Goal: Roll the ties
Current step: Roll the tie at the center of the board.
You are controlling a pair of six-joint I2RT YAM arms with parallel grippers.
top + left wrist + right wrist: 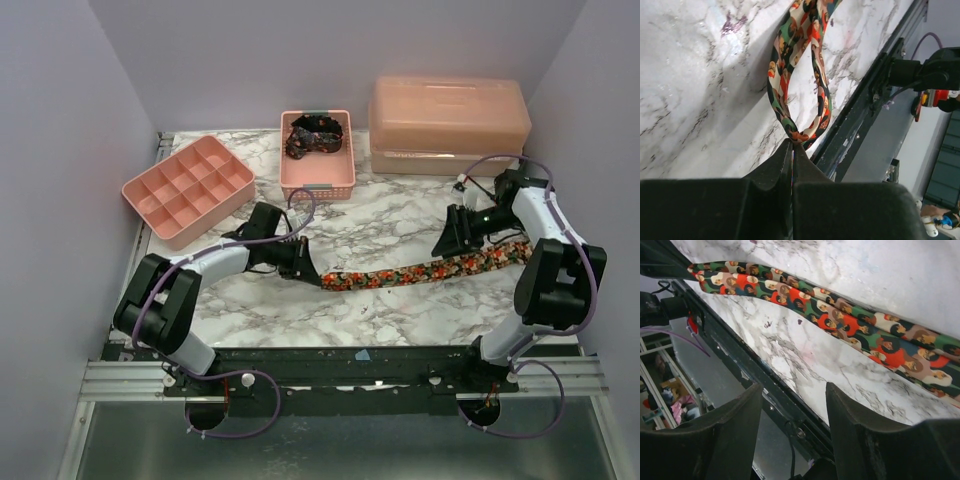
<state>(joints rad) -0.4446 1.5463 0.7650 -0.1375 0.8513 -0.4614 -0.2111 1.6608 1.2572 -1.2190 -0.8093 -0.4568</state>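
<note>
Surface: white-marbled bench (400, 215) inside lilac walls. Pink divider tray (185, 190) at the back-left corner, pink basket (317, 188) mid back edge, pink lidded box (450, 120) at the back-right corner.
Rolled tie (315, 135): sat in the basket; looked finished.
Printed tie (420, 270): lay flat towards the front edge, long axis left to right, climbing slightly towards the right edge.
Left gripper (791, 150): clamped on the printed tie's left end, fabric bowed into a small loop just off the tips.
Right gripper (792, 425): jaws parted, nothing between them, poised by the tie's right-hand stretch, which ran crosswise beyond the tips.
Key relation: the whole free length ran rightward from the left gripper. Probably the roll had to travel along that axis towards the right arm.
Nearer arm: left held the end; right sat closest to the loose part.
</note>
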